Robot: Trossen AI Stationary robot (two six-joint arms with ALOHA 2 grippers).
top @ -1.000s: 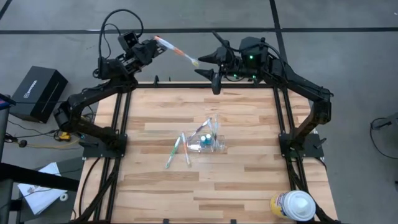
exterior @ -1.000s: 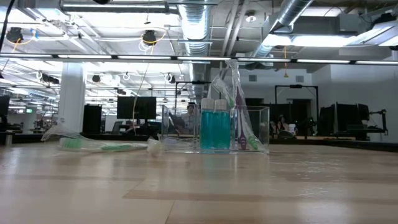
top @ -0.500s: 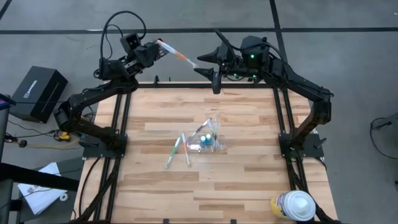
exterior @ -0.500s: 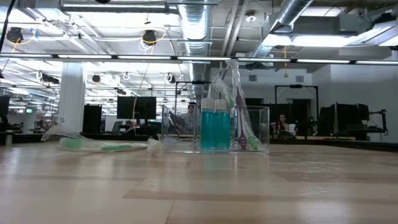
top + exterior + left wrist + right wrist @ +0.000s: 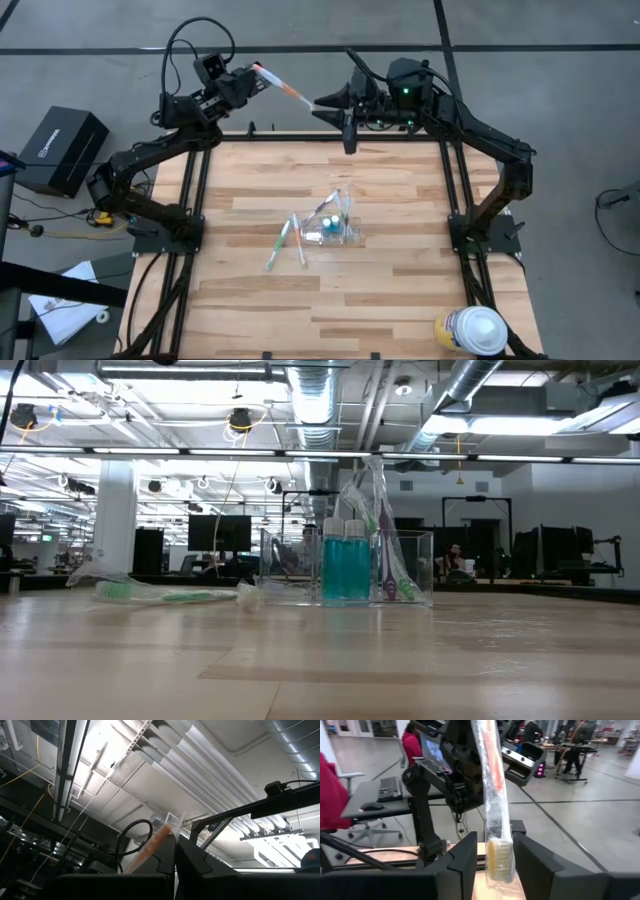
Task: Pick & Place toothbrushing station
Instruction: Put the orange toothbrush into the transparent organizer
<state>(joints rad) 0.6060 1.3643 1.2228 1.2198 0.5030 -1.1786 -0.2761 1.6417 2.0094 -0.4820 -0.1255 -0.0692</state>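
tubes (image 5: 345,560) in cup (image 5: 410,565), toothbrushes (image 5: 284,240) left

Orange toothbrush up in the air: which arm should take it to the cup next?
Right, probably. The left gripper holds the wrapped orange toothbrush by its handle; its bristle end sits between the right gripper's open jaws, mid-handover, and the cup lies nearer the right arm.

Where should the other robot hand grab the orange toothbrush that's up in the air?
Probably at the free bristle end of the wrapped orange toothbrush. The left gripper holds its handle, and the brush head hangs between the right gripper's open fingers, so closing from both sides there suits.
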